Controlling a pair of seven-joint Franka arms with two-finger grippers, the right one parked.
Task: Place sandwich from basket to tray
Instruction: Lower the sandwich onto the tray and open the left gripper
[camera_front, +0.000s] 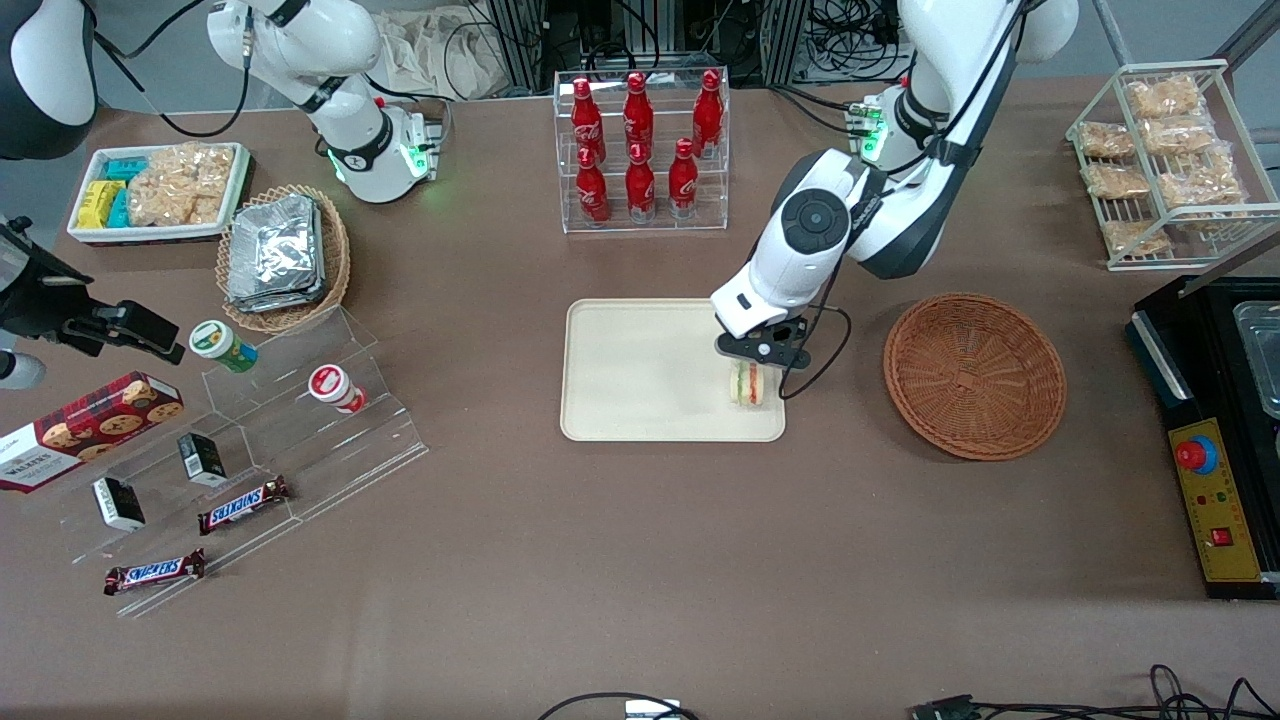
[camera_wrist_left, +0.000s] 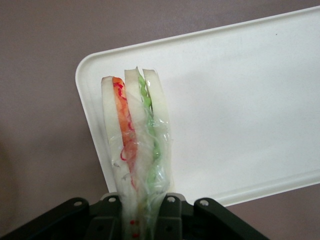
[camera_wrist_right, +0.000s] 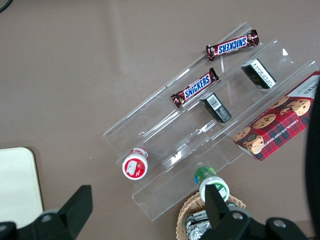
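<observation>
The sandwich (camera_front: 746, 384) (camera_wrist_left: 137, 135), a clear-wrapped wedge with pale bread and orange and green filling, stands on edge over the cream tray (camera_front: 640, 370) (camera_wrist_left: 240, 95), at the tray's end nearest the basket. My gripper (camera_front: 756, 362) (camera_wrist_left: 141, 216) is well above the tray and shut on the sandwich, one finger pressing each bread face. I cannot tell whether the sandwich touches the tray. The reddish-brown wicker basket (camera_front: 975, 375) sits beside the tray toward the working arm's end, with nothing in it.
A clear rack of red cola bottles (camera_front: 640, 150) stands farther from the camera than the tray. A wire rack of snack bags (camera_front: 1160, 160) and a black control box (camera_front: 1215, 500) lie past the basket. Toward the parked arm's end are a tan basket of foil packets (camera_front: 283, 255) and an acrylic stepped shelf (camera_front: 250, 440).
</observation>
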